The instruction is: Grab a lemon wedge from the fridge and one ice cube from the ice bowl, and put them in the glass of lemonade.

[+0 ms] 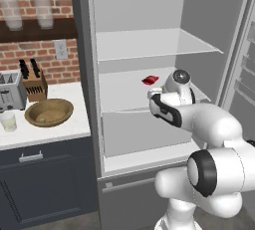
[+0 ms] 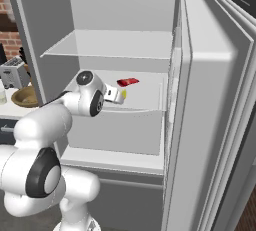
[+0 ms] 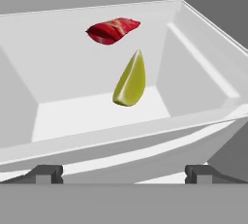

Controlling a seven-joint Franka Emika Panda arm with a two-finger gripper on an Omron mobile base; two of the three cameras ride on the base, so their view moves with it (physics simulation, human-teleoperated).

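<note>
Fridge (image 1: 84, 74) stands open before you, its door (image 2: 215, 105) swung wide to the right and its white shelves in view. The arm reaches into the middle level, and in both base views its white wrist covers most of the tool (image 3: 124, 172), so from there you cannot judge the jaws. In the hand view you see the two dark fingertips (image 3: 46, 173) set far apart at the bottom edge with nothing between them: the tool is open and holds nothing.

The lemon wedge (image 3: 130, 78) lies on the middle shelf, ahead of the tool and apart from it, pointed end away from the camera. In the right base view you get only a small yellow speck of it (image 2: 123, 94) past the wrist; in the left base view the arm covers it. The small flat red item (image 3: 113, 29) lies farther back on the same shelf, near the wedge but not touching it.

On the bench (image 1: 55, 129) left of the fridge you see the ice bowl (image 1: 49, 112), its pale contents hard to make out at this size. The glass of lemonade (image 1: 8, 121) stands just left of it, close to the picture's edge, in front of the toaster (image 1: 11, 91), which the frame cuts off. A knife block (image 1: 34, 83) sits behind the bowl.
</note>
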